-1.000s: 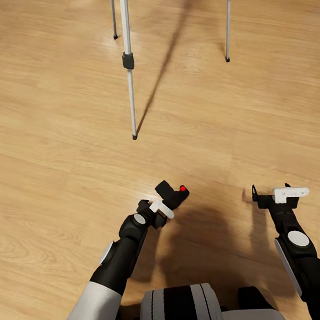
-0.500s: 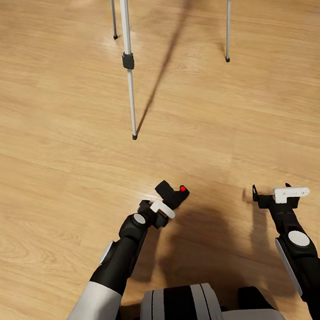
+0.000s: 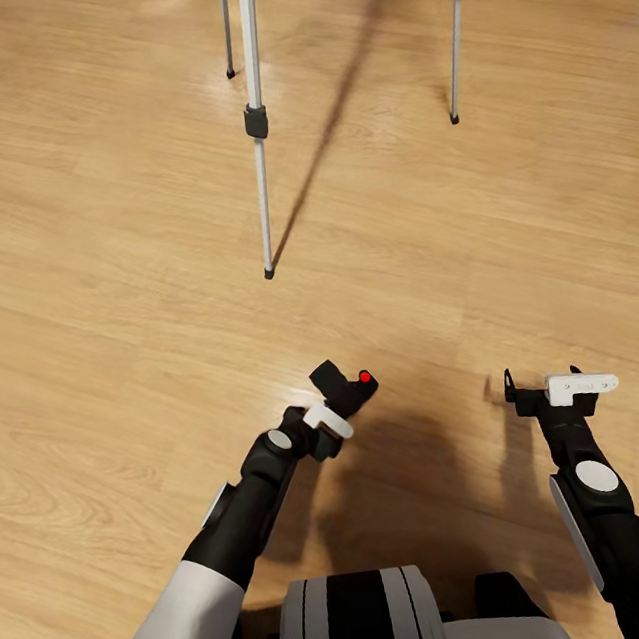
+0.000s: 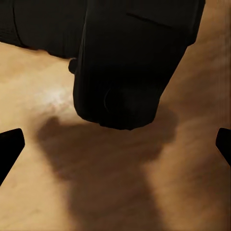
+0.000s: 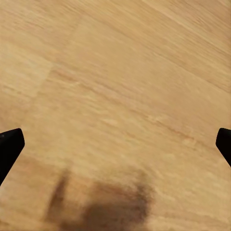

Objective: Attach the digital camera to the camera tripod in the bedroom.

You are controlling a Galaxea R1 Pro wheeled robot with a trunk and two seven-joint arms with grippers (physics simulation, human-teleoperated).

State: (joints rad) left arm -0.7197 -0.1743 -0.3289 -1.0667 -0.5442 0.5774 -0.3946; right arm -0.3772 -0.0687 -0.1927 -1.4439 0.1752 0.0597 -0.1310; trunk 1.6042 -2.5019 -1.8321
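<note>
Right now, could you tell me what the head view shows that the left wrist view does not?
Head view alone: the camera tripod standing on the floor ahead, the camera's red button, the right claw and both arms. Left wrist view alone: a close look at the dark body of the digital camera with its shadow on the boards beneath. Both share the camera at the left claw and the wood floor.

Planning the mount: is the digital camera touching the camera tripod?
Apart. Head view: the digital camera sits at the left gripper, with bare floor before the camera tripod.
</note>
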